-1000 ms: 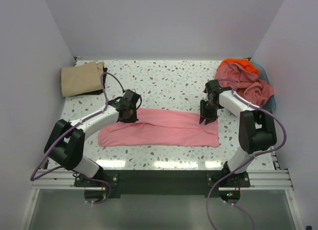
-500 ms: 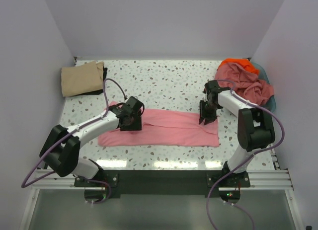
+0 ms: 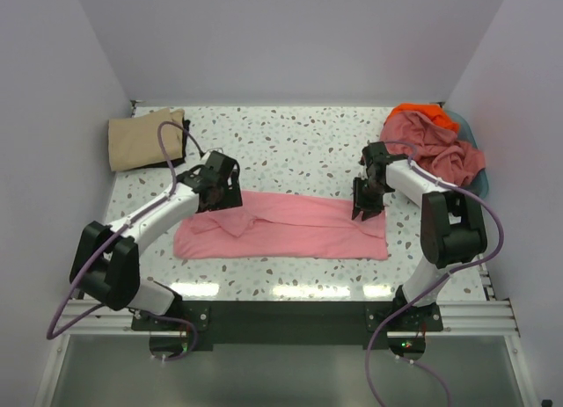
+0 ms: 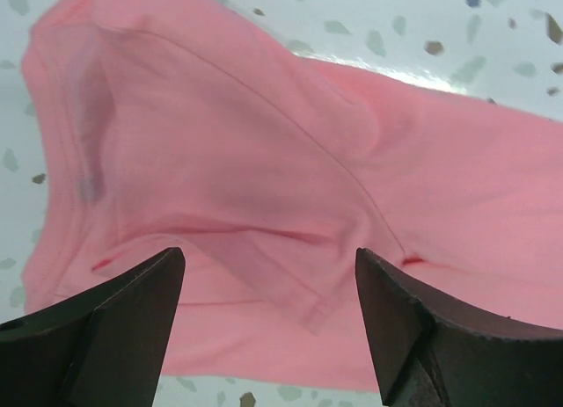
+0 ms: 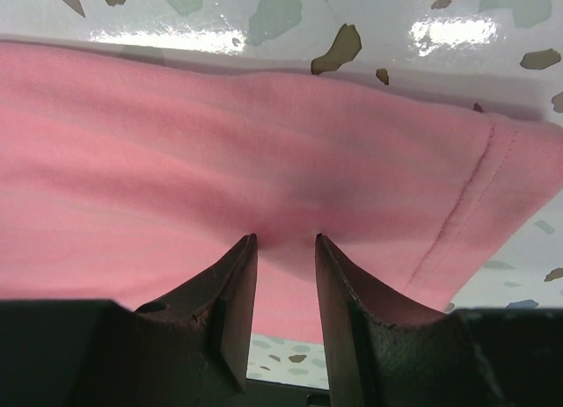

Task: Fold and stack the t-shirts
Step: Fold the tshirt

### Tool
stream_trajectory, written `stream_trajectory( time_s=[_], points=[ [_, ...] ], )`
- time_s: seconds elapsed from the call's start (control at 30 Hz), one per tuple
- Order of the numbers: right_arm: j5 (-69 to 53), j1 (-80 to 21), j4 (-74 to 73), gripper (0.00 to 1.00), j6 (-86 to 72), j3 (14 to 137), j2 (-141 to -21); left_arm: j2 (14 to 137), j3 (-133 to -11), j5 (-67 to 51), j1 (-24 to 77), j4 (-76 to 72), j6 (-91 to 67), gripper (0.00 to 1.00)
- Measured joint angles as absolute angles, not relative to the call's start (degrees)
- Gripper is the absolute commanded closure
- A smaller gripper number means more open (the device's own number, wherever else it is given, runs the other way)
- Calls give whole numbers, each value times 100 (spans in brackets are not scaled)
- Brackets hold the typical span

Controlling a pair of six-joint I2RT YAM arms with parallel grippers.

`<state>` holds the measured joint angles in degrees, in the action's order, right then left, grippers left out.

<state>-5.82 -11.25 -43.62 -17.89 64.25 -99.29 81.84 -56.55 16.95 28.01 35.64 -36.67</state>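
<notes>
A light pink t-shirt point(image 3: 290, 227) lies as a long folded strip across the middle of the table. My left gripper point(image 3: 220, 185) hovers open over its upper left end. The left wrist view shows the wide-apart fingers point(image 4: 106, 328) of that gripper point(image 4: 268, 258) above a folded sleeve of the pink shirt point(image 4: 264, 161), holding nothing. My right gripper point(image 3: 368, 205) stands on the shirt's upper right edge. In the right wrist view this gripper point(image 5: 284, 240) has its jaws a little apart, tips pressed into the pink cloth point(image 5: 176, 161) near the hem.
A folded tan t-shirt point(image 3: 145, 140) lies at the back left corner. A heap of dusty pink shirts point(image 3: 435, 150) and an orange one point(image 3: 422, 112) sits in a blue basket point(image 3: 469, 130) at the back right. Walls close in on three sides.
My left gripper has opened and let go of the pink shirt, then drawn back toward the far left. The right gripper has stayed put.
</notes>
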Motion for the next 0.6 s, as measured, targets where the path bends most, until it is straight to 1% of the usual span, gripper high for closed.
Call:
stream_trajectory(
  time_s=[0.1, 0.27, 0.6],
  points=[
    [-591, -1125, -4364, 63, -1787, 6425, -9929, 8495, -5655, 1822, 2534, 3363, -3581, 16],
    [-622, -1125, -4364, 63, -1778, 6423, -9929, 8892, -5627, 1798, 2515, 3109, -3465, 16],
    [-709, -1125, -4324, 63, -1774, 6233, -9929, 8611, -4696, 1649, 2515, 2958, -3483, 17]
  ],
)
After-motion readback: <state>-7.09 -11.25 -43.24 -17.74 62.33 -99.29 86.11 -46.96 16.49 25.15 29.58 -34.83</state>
